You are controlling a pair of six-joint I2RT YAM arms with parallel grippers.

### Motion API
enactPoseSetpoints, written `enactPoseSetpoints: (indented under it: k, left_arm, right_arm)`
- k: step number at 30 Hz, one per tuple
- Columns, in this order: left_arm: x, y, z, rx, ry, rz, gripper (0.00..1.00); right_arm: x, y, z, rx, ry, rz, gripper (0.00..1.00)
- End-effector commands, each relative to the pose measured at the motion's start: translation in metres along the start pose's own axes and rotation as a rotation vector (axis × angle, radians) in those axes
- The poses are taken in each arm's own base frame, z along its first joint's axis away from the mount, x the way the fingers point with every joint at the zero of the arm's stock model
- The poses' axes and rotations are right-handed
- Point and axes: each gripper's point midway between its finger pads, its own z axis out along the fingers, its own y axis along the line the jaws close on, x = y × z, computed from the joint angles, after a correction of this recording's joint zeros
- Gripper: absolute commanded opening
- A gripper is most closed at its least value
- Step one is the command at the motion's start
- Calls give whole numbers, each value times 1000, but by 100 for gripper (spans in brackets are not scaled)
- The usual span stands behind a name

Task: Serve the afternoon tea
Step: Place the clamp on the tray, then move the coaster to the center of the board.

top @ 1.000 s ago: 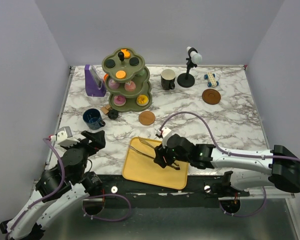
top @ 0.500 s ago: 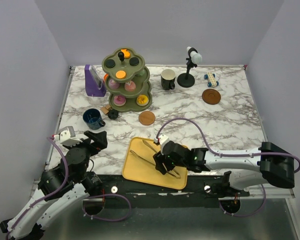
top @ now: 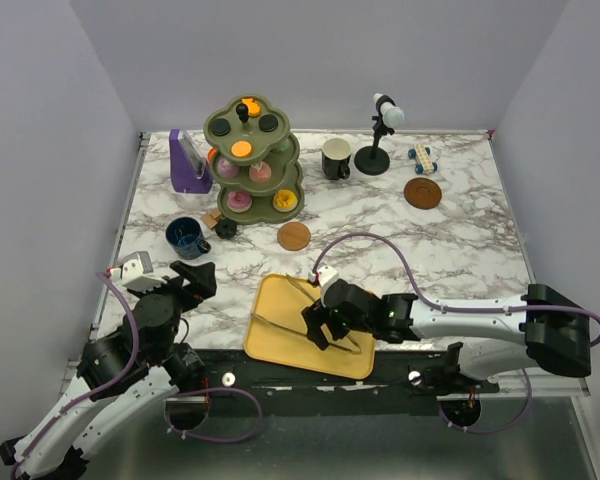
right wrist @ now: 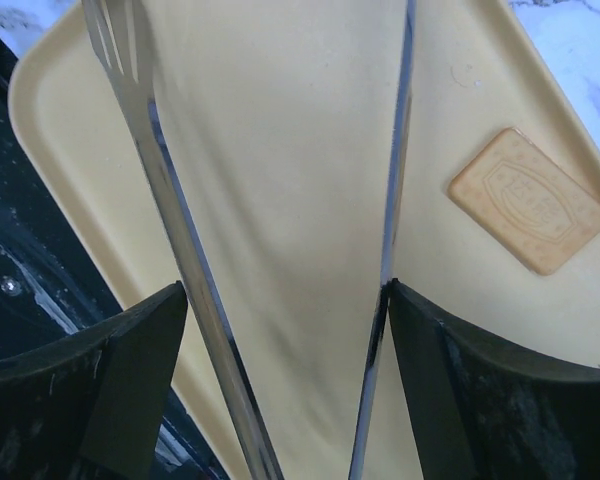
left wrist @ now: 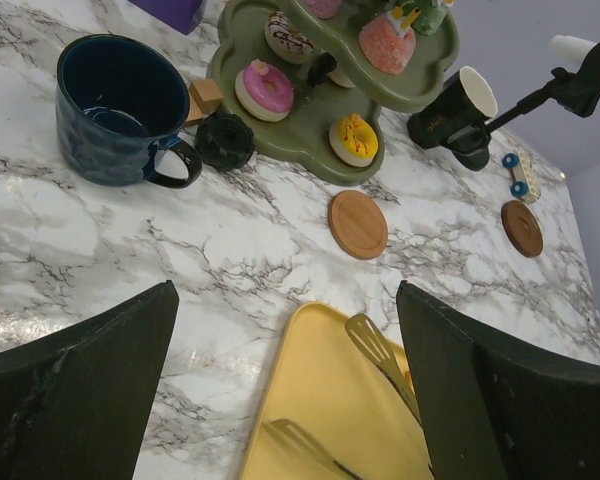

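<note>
A: Right end effector [top: 315,328] status?
B: Low over the flat yellow plastic tray [top: 280,350], around its middle. Fingers stand wide but clamped on the metal serving tongs [right wrist: 130,80], with each tong arm lying against an inner finger face. Tong tips point toward the tray's left side.

A: Anything else on the tray?
B: One rectangular tan toy biscuit [right wrist: 530,213], flat on the tray near its rim, outside the tong arms and not touching them.

A: Left end effector [left wrist: 285,290]?
B: Off the tray's left side, above the white marble-pattern desk [top: 450,250]. Fingers fully apart, nothing between them.

A: Rest of the tea set?
B: All beyond the tray.
- A round brown wooden coaster [top: 294,236] is just past the tray's far edge.
- The dark-blue glazed mug [top: 185,238] is beyond the tray and to its left, upright.
- A small black toy doughnut [top: 226,229] is out that way too, slightly nearer to the tray.
- The olive-green three-tier stand [left wrist: 300,150] is well beyond the tray, a bit left. Its bottom tier holds a pink-iced toy doughnut [left wrist: 263,88] and a yellow-iced toy doughnut [left wrist: 352,140].
- The black cream-lined mug [top: 335,158] is about as far back, more or less straight behind the tray, upright.
- A second round brown coaster [top: 422,192] is far beyond the tray to its right.
</note>
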Motion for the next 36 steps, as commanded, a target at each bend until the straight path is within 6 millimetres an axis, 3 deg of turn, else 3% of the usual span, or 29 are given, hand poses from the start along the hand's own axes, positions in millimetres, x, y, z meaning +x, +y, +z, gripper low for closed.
enactPoseSetpoints:
  k: [1,10,17,21,26,32,36]
  left_arm:
    - [0,-5,0,11,10,3,99]
    - [2,-6,3,4,14,13,99]
    - [-4,-9,6,-8,-1,57,99]
    - [0,-18,11,-23,42,97,99]
    - [11,-35,20,4,115,113,99]
    - [31,-45,27,64,178,81,98]
    - [48,-50,27,119,210,42,99]
  right_arm:
    - [-31,5,-16,17,-72,10,90]
    - [-42,4,-25,29,-91,5,94]
    - [-112,-23,-74,176,-419,162,94]
    - [-141,-61,-94,330,-529,281,93]
    - [-162,-116,-84,384,-523,459,87]
    - [-146,-219,-81,550,-601,797,81]
    - [-131,-279,-72,615,-613,958,68]
